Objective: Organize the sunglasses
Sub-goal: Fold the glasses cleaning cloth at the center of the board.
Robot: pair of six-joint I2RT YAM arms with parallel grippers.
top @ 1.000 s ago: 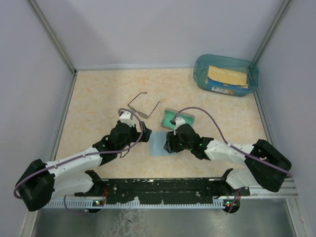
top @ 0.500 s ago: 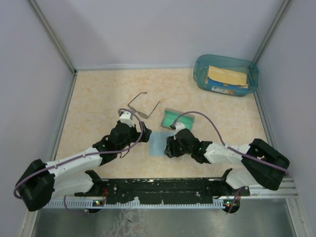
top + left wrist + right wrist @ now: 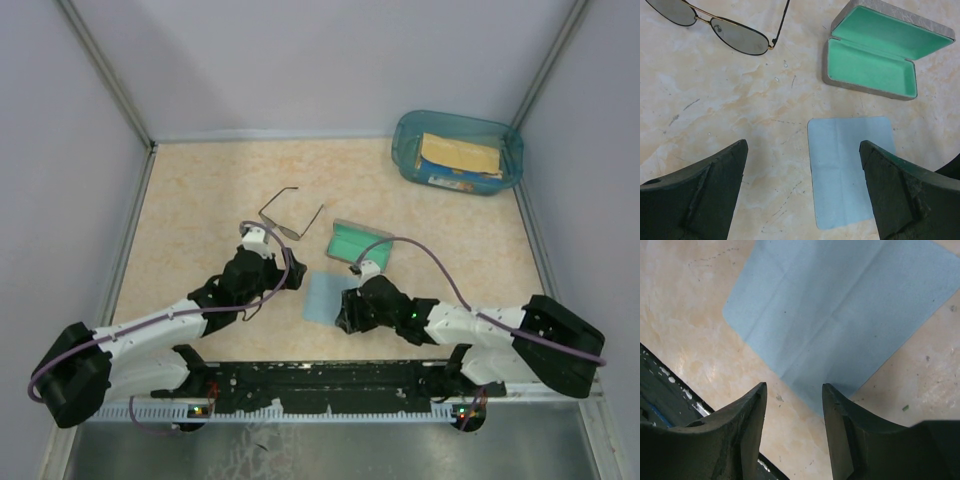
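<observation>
Left jaws gape wide above the desk (image 3: pixel 200 190), empty; right jaws, partly apart and empty, hover over the near edge of the blue cloth (image 3: pixel 840 310). Farther back lies the open grey glasses case (image 3: pixel 875 55); left of it, mid-desk, the sunglasses (image 3: pixel 720 25) lie unfolded.

Looks like robot lab test cell, not home or shop. Bare grey wall panels (image 3: pixel 300 60) on 3 sides, metal corner posts (image 3: pixel 104 70) upper left & right. Beige marble-look tabletop (image 3: pixel 200 190) boxed in btwn them. Left arm (image 3: pixel 150 335) & right arm (image 3: pixel 480 325) w/ purple cables (image 3: pixel 397 239), bolted to black rail (image 3: pixel 320 377) along bottom of frame. Teal plastic bin (image 3: pixel 400 150) w/ packets, upper right.
</observation>
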